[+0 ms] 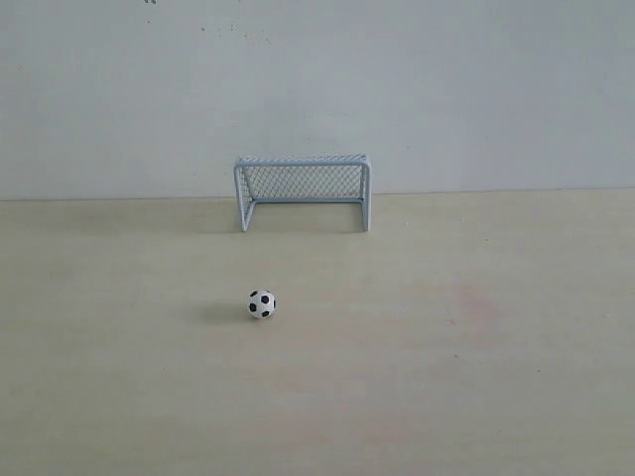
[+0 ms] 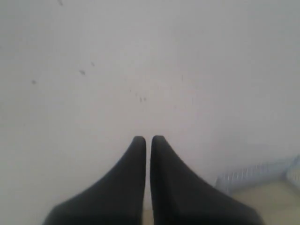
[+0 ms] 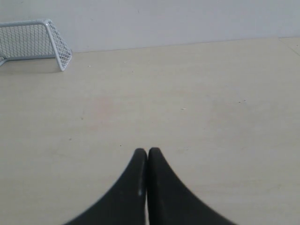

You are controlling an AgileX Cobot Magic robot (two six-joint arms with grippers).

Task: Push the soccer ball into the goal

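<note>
The soccer ball (image 1: 262,303), small, white with black patches, rests on the pale wooden table in the exterior view, in front of the goal and a little left of its middle. The goal (image 1: 303,190) stands at the table's back edge against the wall, its mouth facing the ball. It also shows in the right wrist view as the goal (image 3: 33,41), and a blurred corner of the goal (image 2: 255,174) shows in the left wrist view. My left gripper (image 2: 148,139) is shut and points at the wall. My right gripper (image 3: 147,151) is shut above bare table. Neither gripper appears in the exterior view, and neither wrist view shows the ball.
A plain white wall (image 1: 317,89) rises behind the table (image 1: 476,377). A faint pinkish stain (image 1: 474,305) marks the wood to the right of the ball.
</note>
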